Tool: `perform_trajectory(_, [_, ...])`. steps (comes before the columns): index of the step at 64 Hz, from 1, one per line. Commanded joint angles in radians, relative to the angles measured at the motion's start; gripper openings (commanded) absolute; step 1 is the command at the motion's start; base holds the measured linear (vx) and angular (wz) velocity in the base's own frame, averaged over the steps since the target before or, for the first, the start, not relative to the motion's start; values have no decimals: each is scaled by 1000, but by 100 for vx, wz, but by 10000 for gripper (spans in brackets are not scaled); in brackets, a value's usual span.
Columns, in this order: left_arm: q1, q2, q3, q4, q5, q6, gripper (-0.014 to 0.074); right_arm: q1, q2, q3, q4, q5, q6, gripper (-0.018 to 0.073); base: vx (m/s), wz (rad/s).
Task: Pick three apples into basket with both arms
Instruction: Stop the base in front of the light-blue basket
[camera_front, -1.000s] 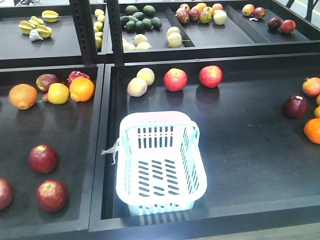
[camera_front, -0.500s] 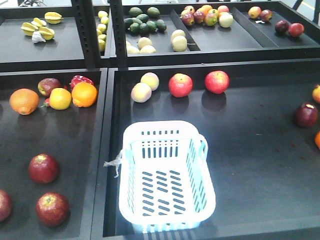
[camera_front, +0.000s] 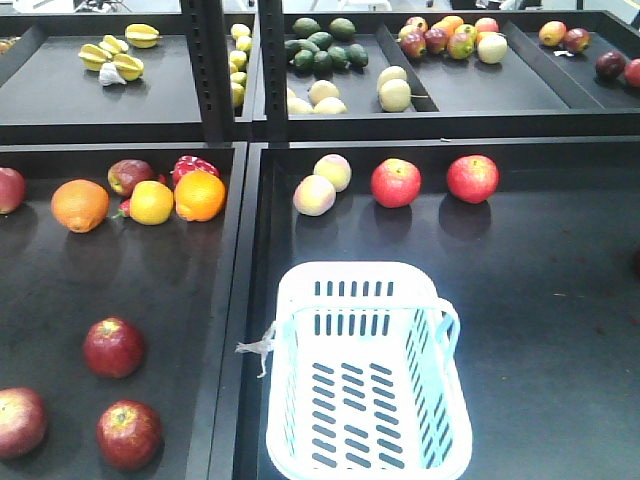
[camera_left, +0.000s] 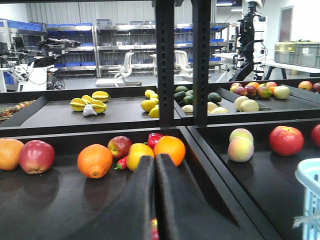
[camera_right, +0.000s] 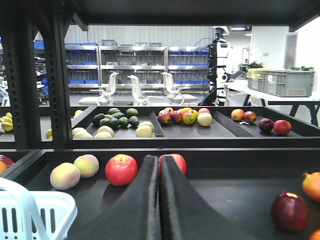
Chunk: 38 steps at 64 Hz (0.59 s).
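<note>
The basket (camera_front: 350, 272) is set at the front left of the right tray (camera_front: 560, 320), close to the divider. In the left tray (camera_front: 50, 290) three dark red apples are laid well apart from the basket: the upper apple (camera_front: 114, 347), the front apple (camera_front: 129, 434) and the edge apple (camera_front: 20, 422), the last cut by the picture's border. A pair of brighter red apples (camera_front: 396, 183) is seen at the back of the right tray, beside two pale peaches (camera_front: 314, 194). The left pincer (camera_left: 154, 160) is closed on nothing, its fingers pressed together above the left tray; the right pincer (camera_right: 159, 161) is likewise closed and empty, held over the right tray
</note>
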Motion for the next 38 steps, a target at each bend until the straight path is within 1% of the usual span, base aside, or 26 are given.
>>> perform_trajectory(1, [0, -14, 21, -3, -72, -12, -6, -1, -12, 14, -6, -71, -4, -9, 5, 10])
perform_trajectory(33, [0, -14, 21, -3, -72, -12, -6, -1, -12, 14, -6, -71, -4, -9, 1, 3])
perform_trajectory(38, [0, -14, 21, -6, -90, -14, -6, -1, -12, 14, -6, -71, -4, -9, 0, 0])
